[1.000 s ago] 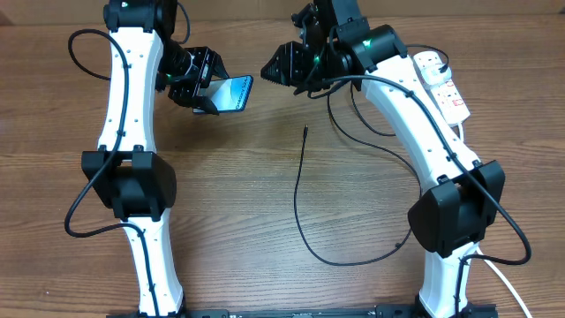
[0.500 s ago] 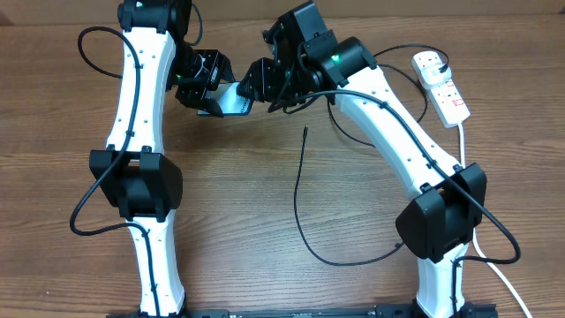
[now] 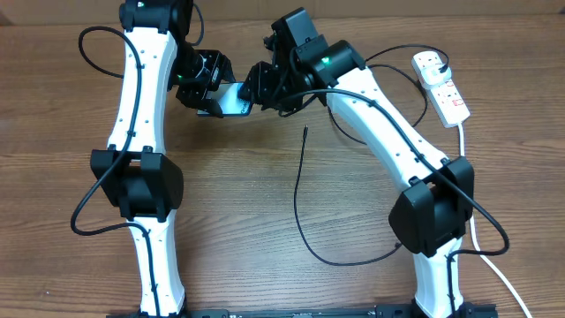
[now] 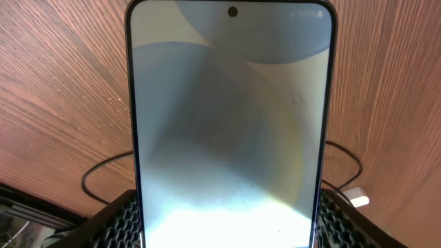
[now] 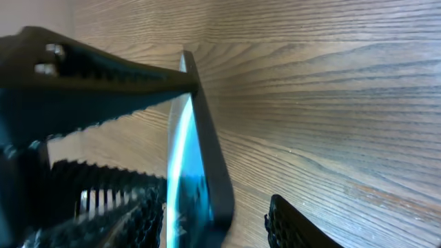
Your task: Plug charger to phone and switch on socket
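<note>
My left gripper [image 3: 210, 92] is shut on the phone [image 3: 237, 100] and holds it above the table at the back. In the left wrist view the phone [image 4: 227, 124] fills the frame, pale screen up, gripped at its sides by my left gripper [image 4: 227, 224]. My right gripper [image 3: 258, 87] is open and straddles the phone's free end. In the right wrist view the phone [image 5: 200, 179] stands edge-on between the fingers of my right gripper [image 5: 217, 224], against the left one. The charger cable [image 3: 297, 194] lies on the table, its connector tip [image 3: 305, 130] free. The socket [image 3: 444, 86] lies at the back right.
The socket's thick white cord [image 3: 484, 252] runs down the right side. The black cable loops across the table's middle and under the right arm to the socket. Both arms crowd the back centre. A black cable loop [image 4: 103, 172] lies to the right of the phone.
My right arm has swung left and its open jaws have come around the phone's end. My left gripper has shifted slightly right with the phone. The cable has not moved.
</note>
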### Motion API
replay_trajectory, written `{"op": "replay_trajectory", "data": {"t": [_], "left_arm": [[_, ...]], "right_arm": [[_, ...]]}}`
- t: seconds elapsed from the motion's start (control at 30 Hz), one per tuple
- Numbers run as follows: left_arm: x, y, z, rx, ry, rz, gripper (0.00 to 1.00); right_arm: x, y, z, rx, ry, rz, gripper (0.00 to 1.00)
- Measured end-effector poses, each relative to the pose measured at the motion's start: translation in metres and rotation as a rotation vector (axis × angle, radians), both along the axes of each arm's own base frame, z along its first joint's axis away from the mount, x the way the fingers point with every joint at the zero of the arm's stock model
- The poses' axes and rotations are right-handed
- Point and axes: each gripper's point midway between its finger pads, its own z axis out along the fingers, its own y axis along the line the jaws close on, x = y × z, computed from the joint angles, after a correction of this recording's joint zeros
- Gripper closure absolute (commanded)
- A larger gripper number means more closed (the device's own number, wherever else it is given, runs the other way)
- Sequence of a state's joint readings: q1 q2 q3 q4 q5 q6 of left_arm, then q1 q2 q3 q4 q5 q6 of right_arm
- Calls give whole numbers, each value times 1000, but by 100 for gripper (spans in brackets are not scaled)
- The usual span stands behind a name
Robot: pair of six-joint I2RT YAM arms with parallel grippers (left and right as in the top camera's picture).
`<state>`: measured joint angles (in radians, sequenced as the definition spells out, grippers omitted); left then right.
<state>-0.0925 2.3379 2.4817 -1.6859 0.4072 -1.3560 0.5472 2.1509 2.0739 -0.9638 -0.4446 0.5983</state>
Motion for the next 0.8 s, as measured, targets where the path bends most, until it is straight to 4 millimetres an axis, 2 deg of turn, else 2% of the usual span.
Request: {"op": "replay_trajectory", "data": {"t": [0.33, 0.7, 0.8], "left_arm": [[-1, -6, 0, 0, -2, -15, 96], [2, -7, 0, -1, -12, -11, 96], [-1, -7, 0, -3, 0, -8, 96]], "right_arm": [[-6, 15, -1, 3, 22, -37, 68], [-4, 14, -2, 4, 37, -73, 96], [-5, 13, -7, -12, 44, -76, 96]]}}
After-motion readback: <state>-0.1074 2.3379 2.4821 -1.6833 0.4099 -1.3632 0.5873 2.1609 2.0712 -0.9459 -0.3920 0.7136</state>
